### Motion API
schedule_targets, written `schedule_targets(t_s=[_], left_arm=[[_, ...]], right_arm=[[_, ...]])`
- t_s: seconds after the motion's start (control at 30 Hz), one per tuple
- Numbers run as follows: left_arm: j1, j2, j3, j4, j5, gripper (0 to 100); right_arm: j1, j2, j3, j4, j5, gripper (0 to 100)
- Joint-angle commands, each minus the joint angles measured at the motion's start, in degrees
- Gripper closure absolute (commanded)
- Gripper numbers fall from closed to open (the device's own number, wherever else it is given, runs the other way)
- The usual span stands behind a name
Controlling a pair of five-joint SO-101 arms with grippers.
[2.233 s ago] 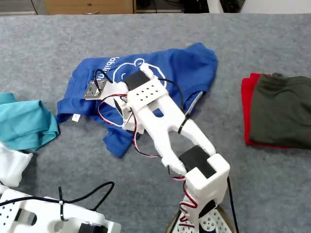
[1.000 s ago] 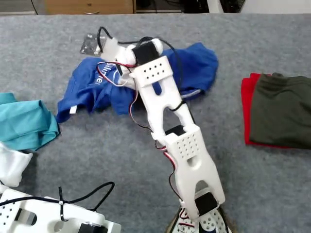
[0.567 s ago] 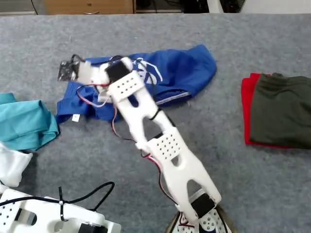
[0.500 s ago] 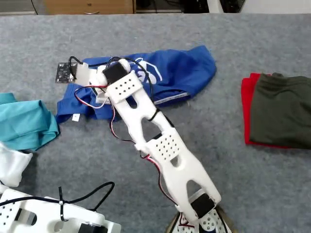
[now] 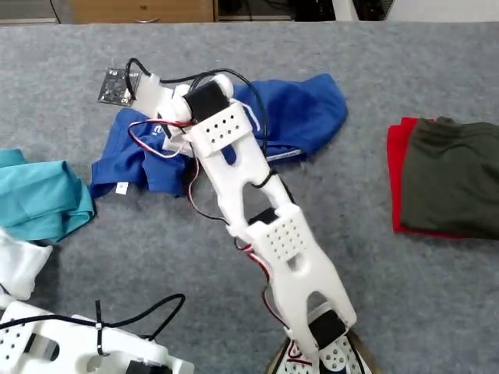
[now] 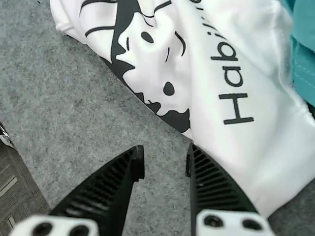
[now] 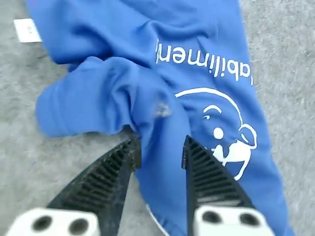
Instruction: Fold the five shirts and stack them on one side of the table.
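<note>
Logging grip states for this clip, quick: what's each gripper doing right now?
Left gripper: open, empty, at the edge of the white shirt.
Right gripper: open, jaws apart over the blue shirt; no clear pinch.

The right arm [image 5: 257, 226] stretches far forward, right claw [image 7: 160, 146] jaws parted; left claw [image 6: 165, 160] seemingly parted too.

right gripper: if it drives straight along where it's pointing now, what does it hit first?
The blue shirt. The right gripper points at its raised fold, directly ahead of the open jaws. The gap to the cloth is unclear.
</note>
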Motion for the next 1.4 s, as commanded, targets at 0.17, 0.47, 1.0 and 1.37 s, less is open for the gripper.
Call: schedule_targets(t_s=[0.17,0.47,1.0,1.37], left_arm=[[1.4,-0.8,0.0,-0.8,0.4,85],[1.5,-0.5,0.1,-0.7,0.4,85],[0.7,-0.8,1.3,-0.8,0.3,85],[0.9,-0.8,1.1,-1.2,0.3,85]], right_arm=[[-2.4,-20.5,27.8,0.9,-6.5,84.3],[-7.9,-16.9,34.5,-1.6,-23.0,73.1],[-5.7,11.2,9.4,-3.9,-24.0,76.2],[2.1,12.3,-5.8,1.1,-16.9,99.7]])
